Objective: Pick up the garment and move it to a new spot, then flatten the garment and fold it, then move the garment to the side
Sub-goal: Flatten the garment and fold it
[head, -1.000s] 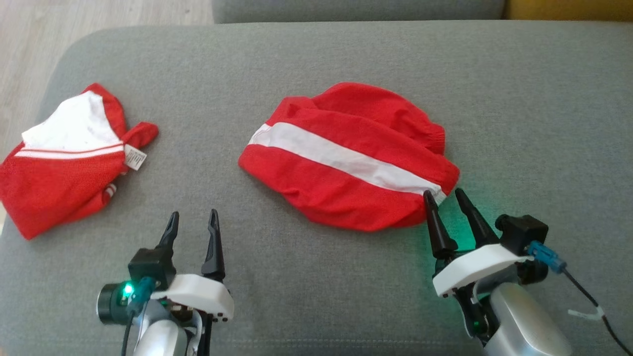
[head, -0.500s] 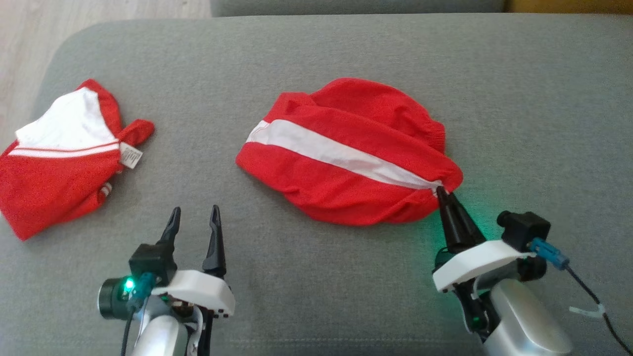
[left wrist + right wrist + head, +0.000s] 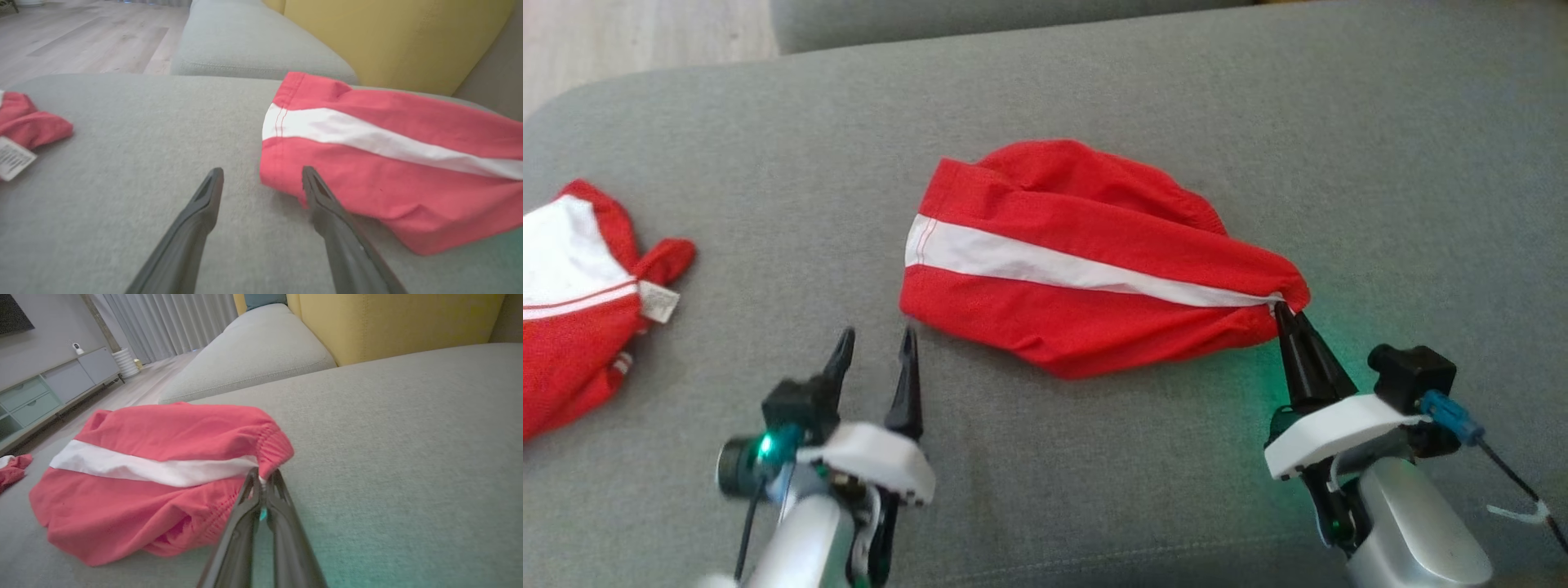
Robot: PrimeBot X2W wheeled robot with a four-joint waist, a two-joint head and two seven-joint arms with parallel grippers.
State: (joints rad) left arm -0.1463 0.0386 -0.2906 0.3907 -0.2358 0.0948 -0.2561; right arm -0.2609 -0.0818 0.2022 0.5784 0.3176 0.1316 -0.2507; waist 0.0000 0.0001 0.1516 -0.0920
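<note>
The right gripper (image 3: 1286, 311) pinches shut on the gathered edge of the red garment (image 3: 1078, 245); the left gripper (image 3: 877, 335) stands wide open, empty, just beside the garment's opposite end.

The white tag (image 3: 12, 158) on the left-hand red cloth (image 3: 34, 127) carries print too blurred to read.

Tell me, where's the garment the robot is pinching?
In the head view the red garment lies mid-cushion on the grey sofa, right end pinched by the right gripper, left end near the open left gripper.
</note>
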